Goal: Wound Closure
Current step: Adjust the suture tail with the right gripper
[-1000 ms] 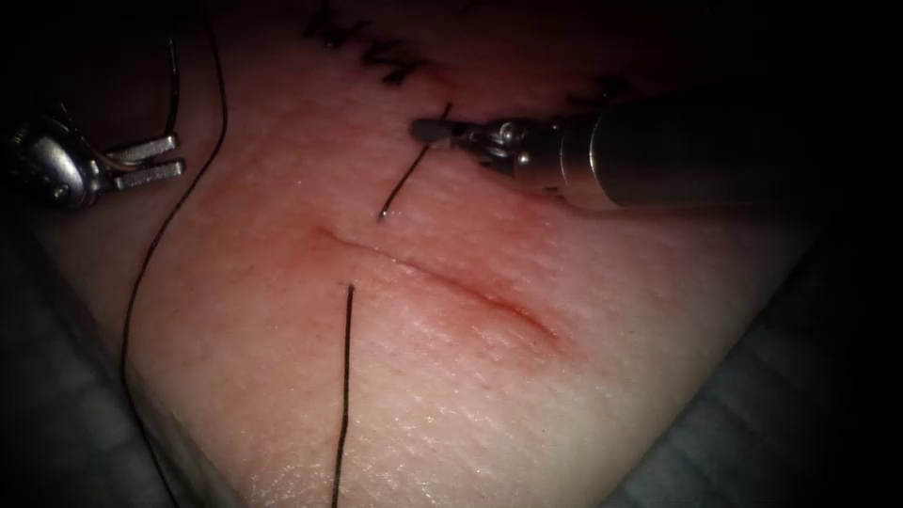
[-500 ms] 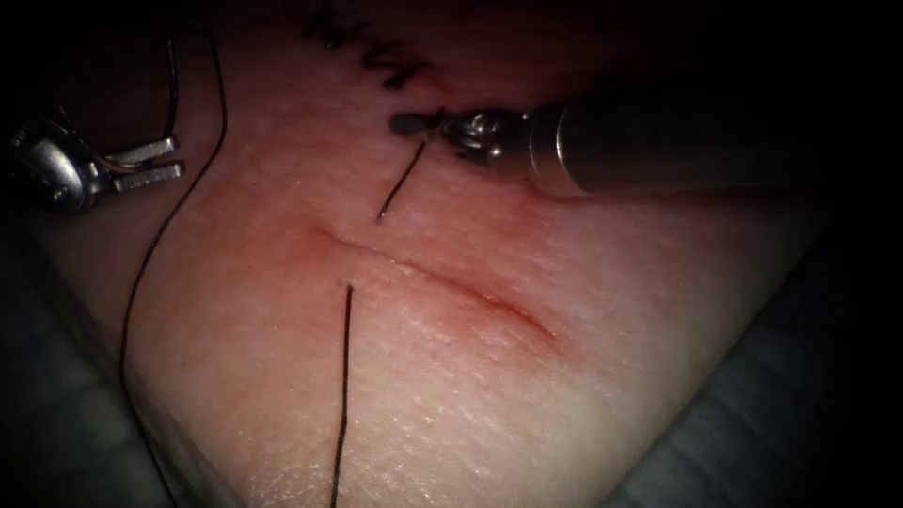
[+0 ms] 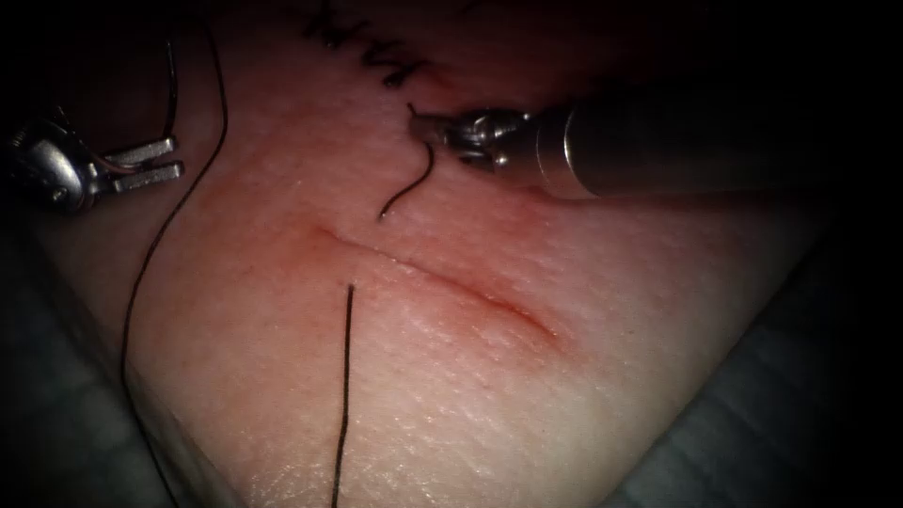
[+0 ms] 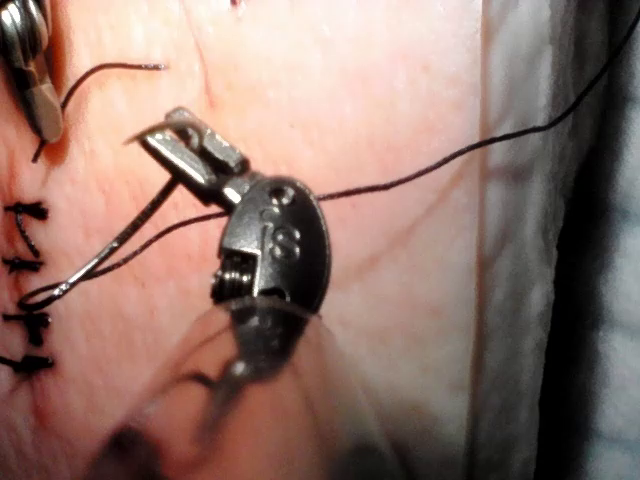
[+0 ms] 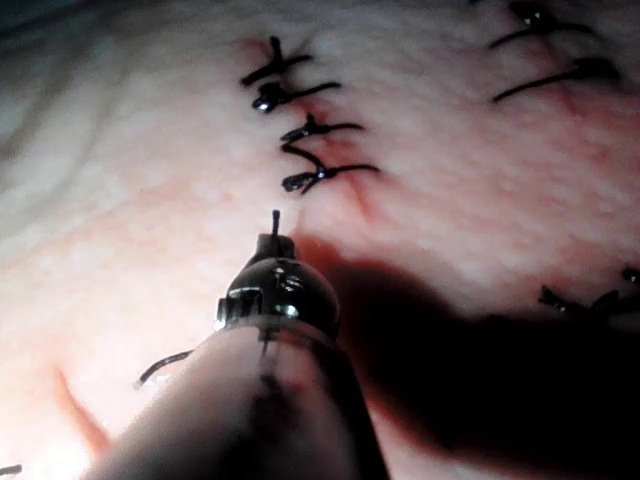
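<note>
Endoscope looks down from above and in front at the cut (image 3: 433, 273) in the tissue (image 3: 527, 395) — both tools in frame. Left wrist camera sits very close, facing along its shaft at the left tool (image 4: 190, 150). Right wrist camera likewise at the right tool (image 5: 275, 240) — shared ground: tissue, old stitches (image 5: 305, 130).

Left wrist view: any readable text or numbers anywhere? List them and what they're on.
"8": stamped on the dark wrist housing of the left tool; a second mark above it is too unclear to read.
No text on the right tool, the tissue or the thread. The dark marks on the tissue in the endoscope view are stitches, not writing.
</note>
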Available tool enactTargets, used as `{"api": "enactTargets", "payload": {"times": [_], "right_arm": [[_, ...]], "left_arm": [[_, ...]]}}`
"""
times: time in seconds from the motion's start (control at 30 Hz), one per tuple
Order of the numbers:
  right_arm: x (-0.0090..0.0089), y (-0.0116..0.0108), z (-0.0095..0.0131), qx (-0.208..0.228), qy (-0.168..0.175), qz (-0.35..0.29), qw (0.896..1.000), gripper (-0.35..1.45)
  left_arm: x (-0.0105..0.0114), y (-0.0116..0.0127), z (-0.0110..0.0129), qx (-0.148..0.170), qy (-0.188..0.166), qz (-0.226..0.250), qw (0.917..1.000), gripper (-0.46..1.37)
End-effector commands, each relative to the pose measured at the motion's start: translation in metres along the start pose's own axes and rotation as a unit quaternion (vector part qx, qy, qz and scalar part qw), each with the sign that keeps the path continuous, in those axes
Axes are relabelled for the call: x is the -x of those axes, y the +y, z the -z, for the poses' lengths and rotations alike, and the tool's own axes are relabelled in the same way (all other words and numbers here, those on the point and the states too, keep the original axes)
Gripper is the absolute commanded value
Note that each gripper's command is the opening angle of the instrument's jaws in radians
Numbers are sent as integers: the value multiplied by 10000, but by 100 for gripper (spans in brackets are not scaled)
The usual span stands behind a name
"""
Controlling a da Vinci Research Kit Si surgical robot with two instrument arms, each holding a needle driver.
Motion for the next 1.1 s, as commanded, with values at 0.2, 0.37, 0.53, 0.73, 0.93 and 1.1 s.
{"api": "enactTargets", "payload": {"times": [0.2, 0.37, 0.53, 0.73, 0.93, 1.1], "right_arm": [[-1, -17, 34, -1032, 1118, 512, 9870, -35], [6, -27, 57, -1557, 1657, 1057, 9681, -35], [16, -30, 65, -2008, 1760, 1297, 9549, -35], [22, -34, 69, -2438, 2105, 1437, 9357, -35], [14, -42, 71, -2512, 2223, 1509, 9299, -35], [6, -49, 73, -2559, 2274, 1523, 9272, -35]], "left_arm": [[0, 0, 0, 11, -1, 6, 10000, -35], [0, 1, -1, 9, -2, 7, 10000, -35], [0, 2, -3, 6, -5, 36, 10000, -35], [0, 1, -2, 19, 15, 38, 10000, -35], [0, 2, -2, 20, 16, 38, 10000, -35], [0, 2, -2, 21, 17, 40, 10000, -35]]}}
